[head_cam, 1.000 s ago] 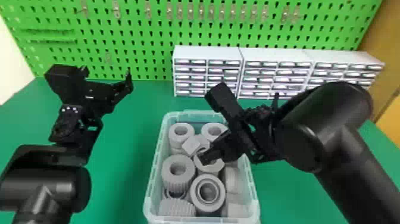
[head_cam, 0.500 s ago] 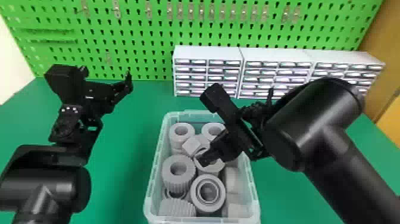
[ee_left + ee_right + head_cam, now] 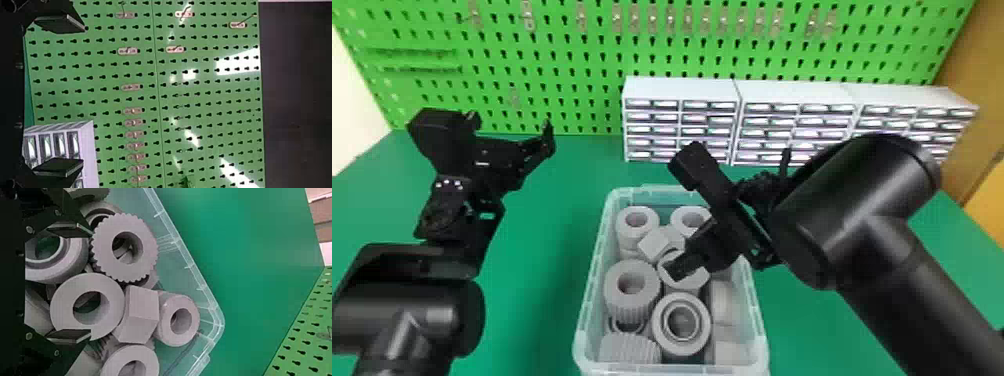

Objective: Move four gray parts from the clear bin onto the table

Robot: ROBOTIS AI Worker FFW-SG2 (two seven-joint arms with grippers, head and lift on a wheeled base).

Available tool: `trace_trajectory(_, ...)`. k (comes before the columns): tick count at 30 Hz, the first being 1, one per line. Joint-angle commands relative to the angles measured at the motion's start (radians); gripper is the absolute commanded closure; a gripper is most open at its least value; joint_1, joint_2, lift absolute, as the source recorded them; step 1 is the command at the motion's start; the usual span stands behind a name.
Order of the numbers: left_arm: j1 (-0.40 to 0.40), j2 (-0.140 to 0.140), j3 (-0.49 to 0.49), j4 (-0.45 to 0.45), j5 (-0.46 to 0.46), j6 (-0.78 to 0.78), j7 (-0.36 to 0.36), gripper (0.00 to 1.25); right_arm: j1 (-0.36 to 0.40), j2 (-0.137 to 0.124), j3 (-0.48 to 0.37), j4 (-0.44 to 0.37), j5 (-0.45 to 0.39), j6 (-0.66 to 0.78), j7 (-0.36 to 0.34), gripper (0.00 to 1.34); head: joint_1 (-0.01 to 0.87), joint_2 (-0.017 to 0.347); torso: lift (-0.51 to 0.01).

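Shifted slightly leftward: one black right arm [image 3: 862, 205]. Right gripper [image 3: 689, 250]: fingers spread, poised over the clear bin [image 3: 592, 280]. Gray parts [image 3: 627, 305], assorted, rings and toothed pieces: heaped within said bin. Left gripper [image 3: 512, 129]: fingers likewise apart, held above the table's [image 3: 522, 240] left side. All fingers were black and flat.

Head view high, right wrist's near — bin [image 3: 754, 320] shared
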Motion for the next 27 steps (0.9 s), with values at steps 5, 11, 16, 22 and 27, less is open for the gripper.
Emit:
trace_trajectory(5, 0.0, 0.0, -0.001, 0.0, 0.0, 0.005, 0.0, 0.09, 0.001, 0.0, 0.0, 0.003, 0.033, 0.0, 0.023, 0.38, 0.686, 0.026, -0.05)
trace_trajectory(11, -0.001, 0.0, -0.003, 0.0, 0.0, 0.011, 0.0, 0.09, 0.006, 0.003, -0.005, 0.009, 0.061, 0.0, 0.043, 0.38, 0.686, 0.026, -0.05)
trace_trajectory(16, -0.001, 0.0, -0.004, 0.0, 0.0, 0.017, 0.0, 0.09, 0.003, 0.006, 0.011, 0.029, 0.118, -0.008, 0.112, 0.38, 0.686, 0.026, -0.05)
trace_trajectory(22, -0.001, 0.0, -0.006, 0.0, 0.0, 0.018, 0.0, 0.09, 0.001, 0.017, 0.023, 0.066, 0.21, -0.038, 0.216, 0.37, 0.686, 0.026, -0.05)
trace_trajectory(27, -0.001, 0.0, -0.007, 0.0, 0.0, 0.018, 0.0, 0.09, -0.008, 0.032, 0.043, 0.092, 0.29, -0.06, 0.287, 0.37, 0.686, 0.026, -0.05)
